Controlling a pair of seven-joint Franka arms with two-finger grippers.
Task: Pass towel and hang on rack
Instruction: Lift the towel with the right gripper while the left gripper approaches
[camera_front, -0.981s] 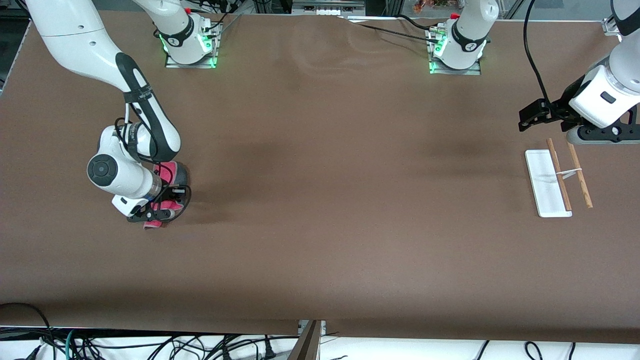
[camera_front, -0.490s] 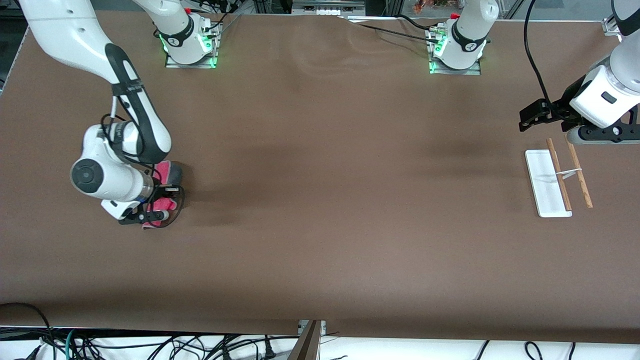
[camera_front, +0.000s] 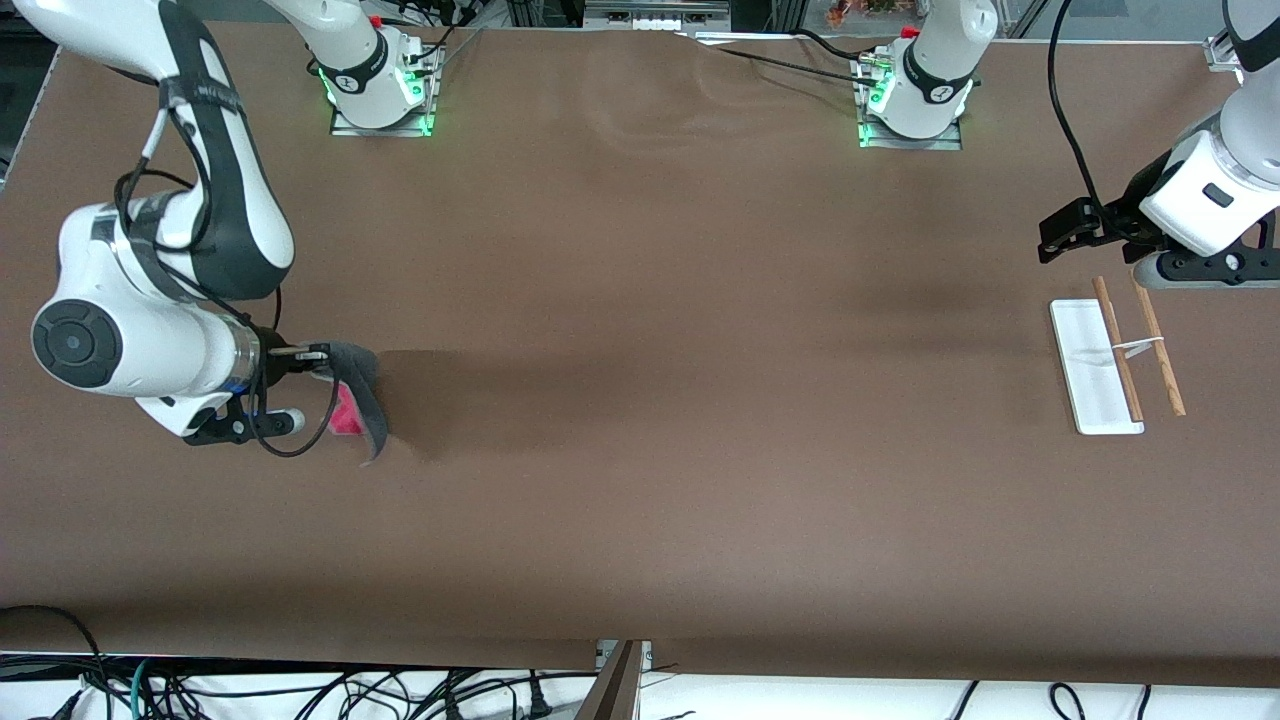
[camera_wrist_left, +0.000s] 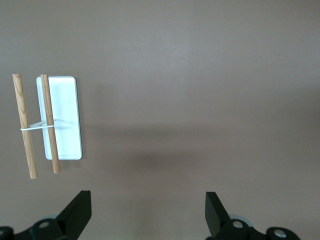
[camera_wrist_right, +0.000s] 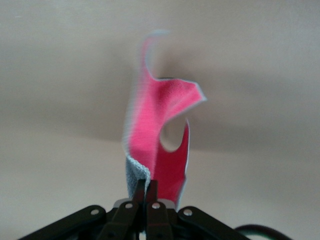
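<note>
- At the left of the front frame I see my right tool (camera_front: 305, 352) pinching the towel (camera_front: 360, 400), its fingers pressed together on one edge.
- The towel hangs clear of the desk (camera_front: 640, 480), dark grey face showing toward the front camera, a bit of pink-red tucked beside it.
- In the right wrist frame, the towel (camera_wrist_right: 160, 145) rises from the closed fingers (camera_wrist_right: 139, 192) at bottom centre, pink face curled, grey trim along the edges, a grey patch near the grip.
- The rack (camera_front: 1115, 360) sits at the right of the front frame, toward the left arm's end of the desk, well apart from the towel.
- Its white base lies flat; two wooden rods run along it, joined by a white crosspiece.
- My left tool (camera_front: 1195, 268) waits at the right edge of the front frame, just above the rack's upper end in the picture.
- In the left wrist frame, the left tool's (camera_wrist_left: 148, 212) fingers stand spread at the bottom, nothing between them, with the rack (camera_wrist_left: 47, 122) at the left of the frame.
</note>
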